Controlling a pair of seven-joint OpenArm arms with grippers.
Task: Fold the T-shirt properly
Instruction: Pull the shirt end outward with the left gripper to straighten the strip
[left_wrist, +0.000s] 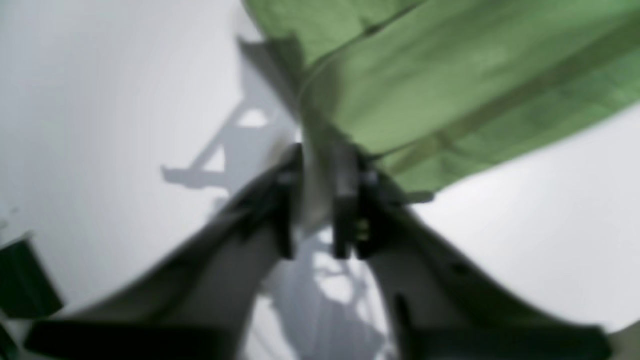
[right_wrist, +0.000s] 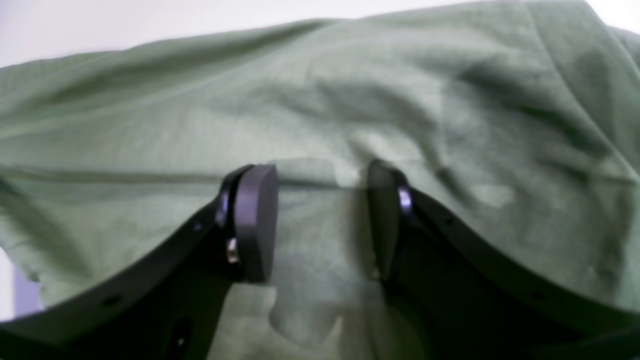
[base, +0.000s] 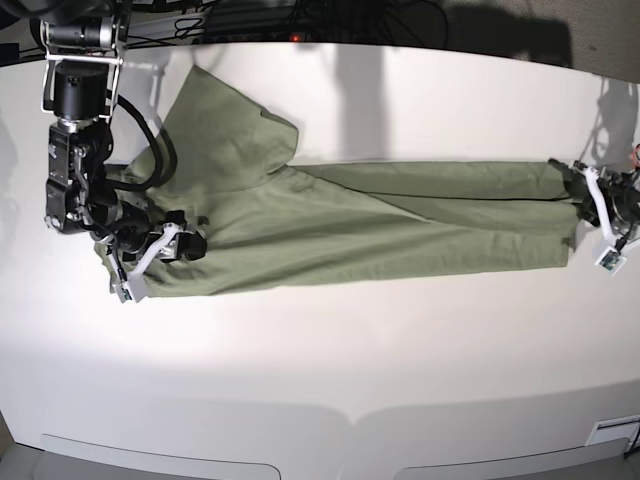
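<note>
The sage-green T-shirt (base: 350, 230) lies stretched into a long band across the white table, with one sleeve (base: 215, 110) spread toward the back left. My left gripper (base: 592, 200) is at the shirt's right end. In the blurred left wrist view its jaws (left_wrist: 322, 170) are closed on an edge of the green cloth (left_wrist: 450, 85). My right gripper (base: 185, 243) is at the shirt's left end. In the right wrist view it (right_wrist: 320, 220) is open, its pads (right_wrist: 255, 220) apart just over the wrinkled cloth (right_wrist: 350, 100).
The white table (base: 330, 350) extends in front of the shirt to its front edge (base: 320, 415). Cables and dark equipment (base: 300, 15) run along the back edge. A small white part of the robot hangs by the left gripper. A dark object (left_wrist: 25, 280) sits at the left wrist view's lower left.
</note>
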